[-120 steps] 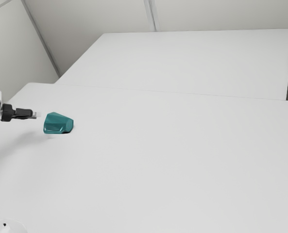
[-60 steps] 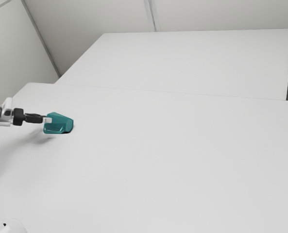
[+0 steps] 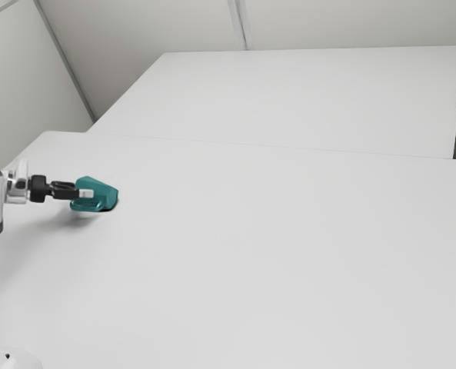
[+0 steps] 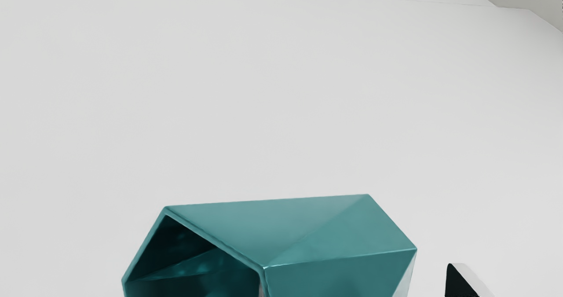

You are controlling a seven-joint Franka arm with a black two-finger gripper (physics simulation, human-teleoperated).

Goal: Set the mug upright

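Mug [image 3: 106,191] lying on its side, exterior view's left | hand [image 3: 87,194] hovering released, one finger [image 4: 466,284] standing just clear of mug's base end | counter [image 3: 289,254] stretching broadly toward exterior view's right

the mug [image 3: 106,192] lies on its side on the table [image 3: 274,261], near the exterior view's left end. at the mug, on the exterior view's left, is the gripper [image 3: 87,194], its tips overlapping the mug there. in the wrist view, one fingertip [image 4: 468,284] is beside the mug, apart from it. behind the table is another flat surface [image 3: 304,96], with walls [image 3: 128,38] beyond.
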